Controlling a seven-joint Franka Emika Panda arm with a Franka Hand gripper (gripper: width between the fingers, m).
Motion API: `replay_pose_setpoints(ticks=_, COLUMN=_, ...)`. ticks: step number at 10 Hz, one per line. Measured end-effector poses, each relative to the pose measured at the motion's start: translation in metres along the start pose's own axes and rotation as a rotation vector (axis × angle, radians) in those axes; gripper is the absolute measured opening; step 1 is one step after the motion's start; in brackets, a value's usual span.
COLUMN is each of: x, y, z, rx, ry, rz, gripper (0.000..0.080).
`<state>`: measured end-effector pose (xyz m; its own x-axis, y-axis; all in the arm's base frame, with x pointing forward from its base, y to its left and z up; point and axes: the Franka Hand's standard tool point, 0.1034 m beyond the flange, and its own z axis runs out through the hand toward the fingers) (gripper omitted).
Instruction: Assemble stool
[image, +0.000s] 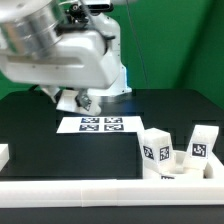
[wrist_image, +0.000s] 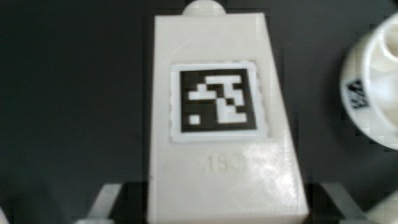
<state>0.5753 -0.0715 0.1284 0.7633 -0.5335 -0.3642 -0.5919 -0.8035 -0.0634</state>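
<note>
Arm housing fills the exterior view's upper left, wrist bent downward so the gripper (image: 82, 100) hangs low over the black table (image: 30, 125), near the marker board (image: 100, 124). An upright leg (image: 157, 150) and a second upright leg (image: 201, 145) stand toward the exterior view's right, by a white rim bar (image: 100, 188). In the wrist view a leg (wrist_image: 217, 60) sits between the fingers (wrist_image: 118, 203), its long axis running straight away from the camera, tag facing it, small peg at the far end, the seat (wrist_image: 377, 90) near. The fingers flank its near end and clamp it.
</note>
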Motion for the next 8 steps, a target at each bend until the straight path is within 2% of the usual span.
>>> replay_pose_setpoints(ticks=1, x=-0.01, y=-0.011, z=-0.004, rx=0.008, ry=0.051, rz=0.011, gripper=0.0338)
replay_pose_setpoints(ticks=2, x=-0.013, y=-0.025, z=-0.013, rx=0.0, ry=0.099, rz=0.01, gripper=0.0338)
replay_pose_setpoints(ticks=3, x=-0.008, y=-0.038, z=-0.02, rx=0.011, ry=0.17, rz=-0.005, gripper=0.0338)
replay_pose_setpoints(ticks=4, x=-0.004, y=-0.04, z=-0.018, rx=0.027, ry=0.248, rz=-0.011, gripper=0.0339)
replay_pose_setpoints(ticks=5, x=-0.006, y=-0.041, z=-0.015, rx=0.035, ry=0.282, rz=-0.015, gripper=0.034)
replay_pose_setpoints(ticks=7, x=-0.001, y=-0.052, z=-0.015, rx=0.066, ry=0.437, rz=-0.033, gripper=0.034)
replay_pose_setpoints(ticks=8, x=-0.005, y=-0.056, z=-0.012, rx=0.066, ry=0.449, rz=-0.034, gripper=0.034)
